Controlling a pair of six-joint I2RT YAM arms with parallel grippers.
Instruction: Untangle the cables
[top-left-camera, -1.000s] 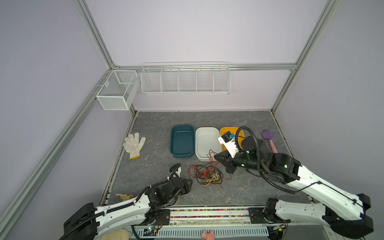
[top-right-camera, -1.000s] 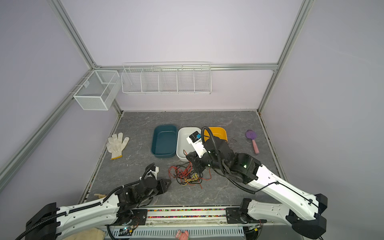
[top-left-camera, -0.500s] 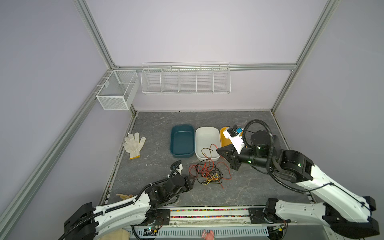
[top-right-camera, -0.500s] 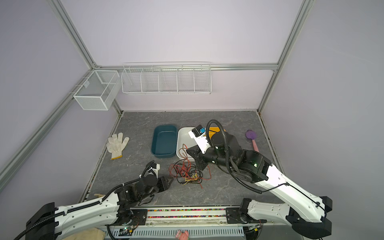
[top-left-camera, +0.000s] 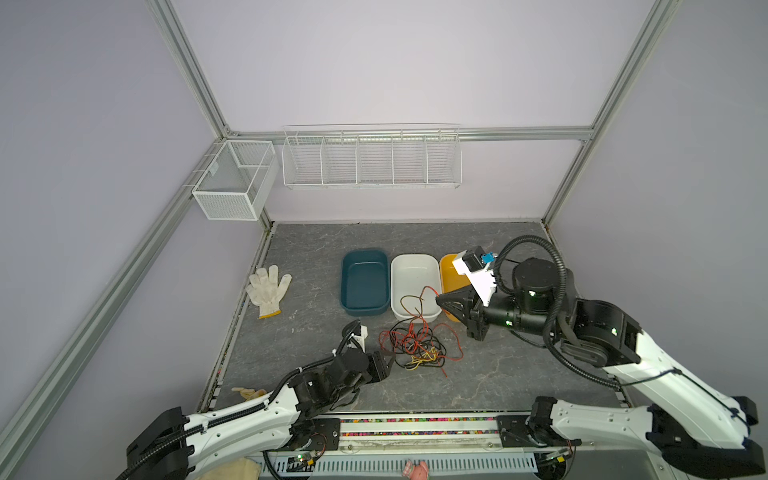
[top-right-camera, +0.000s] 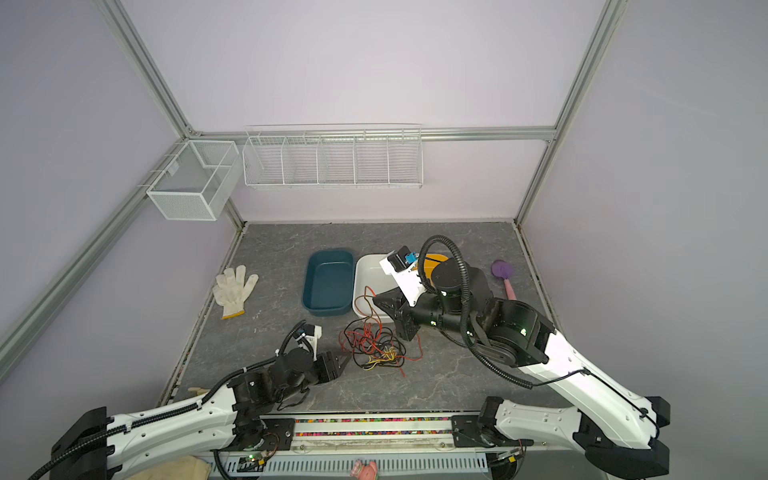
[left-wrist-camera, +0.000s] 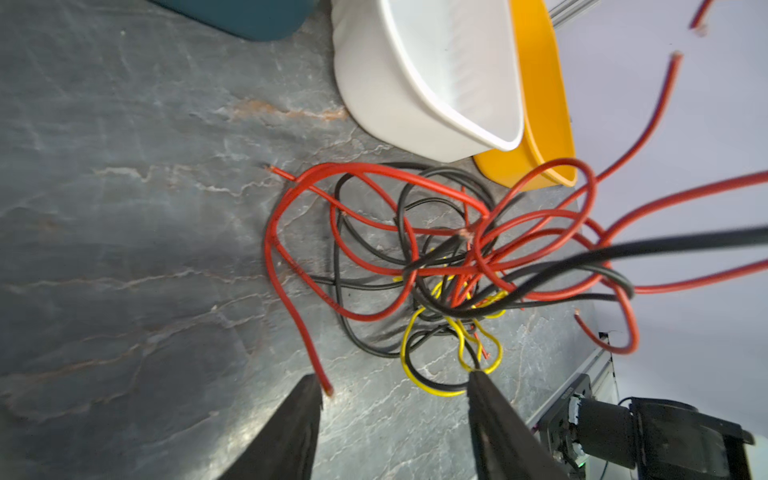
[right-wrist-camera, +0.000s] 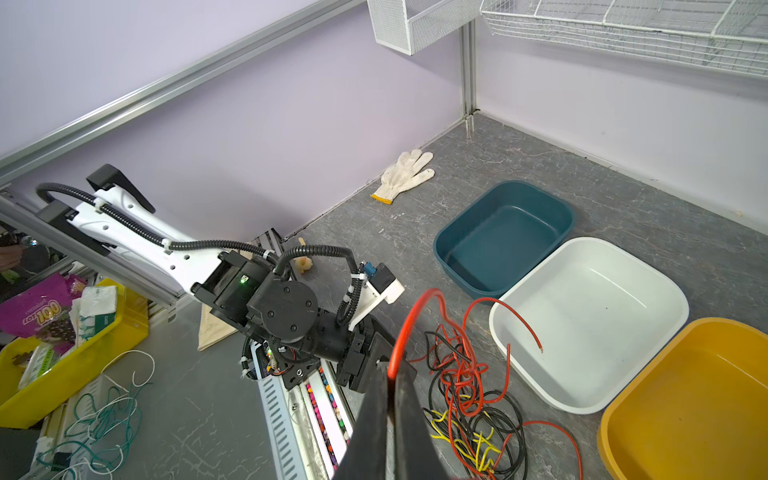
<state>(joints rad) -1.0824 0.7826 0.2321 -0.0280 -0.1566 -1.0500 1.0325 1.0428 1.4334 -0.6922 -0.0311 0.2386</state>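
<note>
The cables (top-left-camera: 417, 347) (top-right-camera: 376, 347) lie in a tangled pile of red, black and yellow wires on the grey floor in front of the bins. My right gripper (top-left-camera: 438, 299) (right-wrist-camera: 390, 372) hangs raised above the pile. It is shut on a red cable (right-wrist-camera: 409, 320) that rises from the pile. My left gripper (top-left-camera: 388, 363) (left-wrist-camera: 395, 378) is low at the pile's left edge, open, with nothing between its fingers. In the left wrist view a loose red cable end (left-wrist-camera: 328, 390) lies by one fingertip and a yellow loop (left-wrist-camera: 432, 388) by the other.
Three bins stand side by side behind the pile: teal (top-left-camera: 363, 286), white (top-left-camera: 413, 270) and yellow (top-left-camera: 449, 270). A white glove (top-left-camera: 268, 289) lies at the left wall. A purple brush (top-right-camera: 503, 274) lies at the right wall. Wire baskets (top-left-camera: 370, 160) hang on the back wall.
My right gripper has risen and moved right, drawing the red cable up out of the pile. My left gripper has opened wider and edged closer to the pile.
</note>
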